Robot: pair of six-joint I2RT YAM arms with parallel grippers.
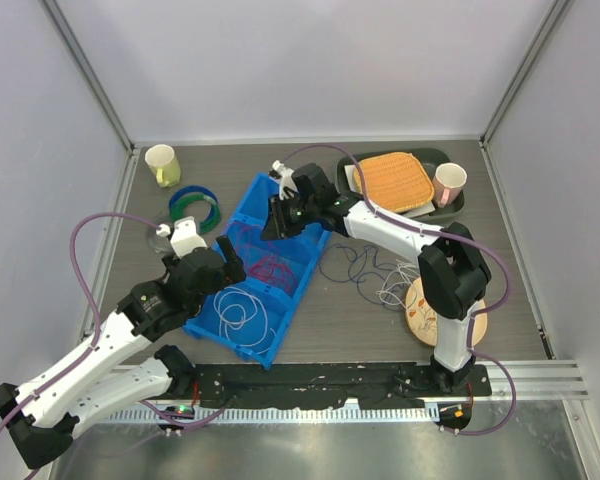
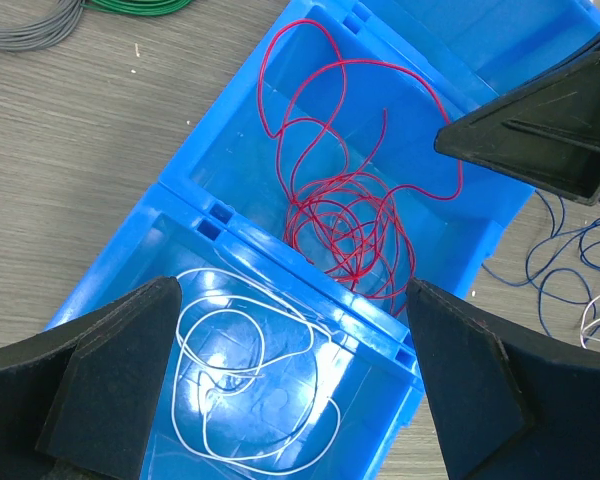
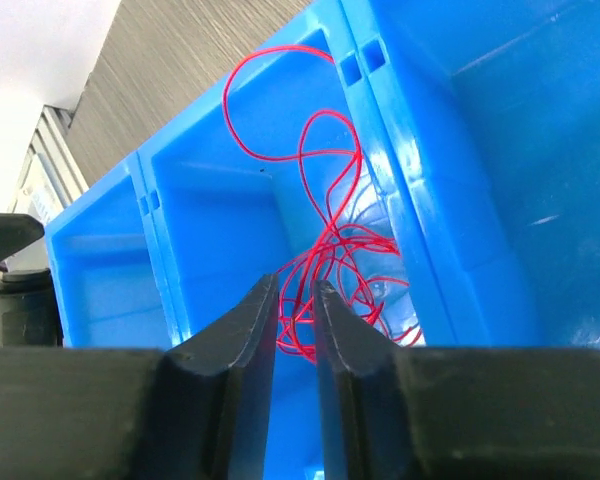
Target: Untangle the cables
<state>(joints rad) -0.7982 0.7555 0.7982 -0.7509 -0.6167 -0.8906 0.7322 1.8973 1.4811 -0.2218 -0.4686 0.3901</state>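
A red cable (image 1: 270,265) lies in loose loops in the middle compartment of the blue bin (image 1: 252,200); it also shows in the left wrist view (image 2: 345,215) and the right wrist view (image 3: 320,250). A white cable (image 1: 242,310) lies in the near compartment, seen below my left gripper (image 2: 250,370). Dark blue and white cables (image 1: 365,265) lie tangled on the table right of the bin. My left gripper (image 1: 230,268) is wide open and empty above the white cable (image 2: 290,290). My right gripper (image 1: 277,222) hovers over the bin, jaws a narrow gap apart, holding nothing (image 3: 295,290).
A pale mug (image 1: 161,163) and blue and green coiled rings (image 1: 195,207) sit back left, with a clear coil (image 1: 160,235) beside them. A black tray (image 1: 450,205) with an orange woven mat and a pink cup (image 1: 448,183) stands back right. A round wooden disc (image 1: 430,310) lies by the right arm.
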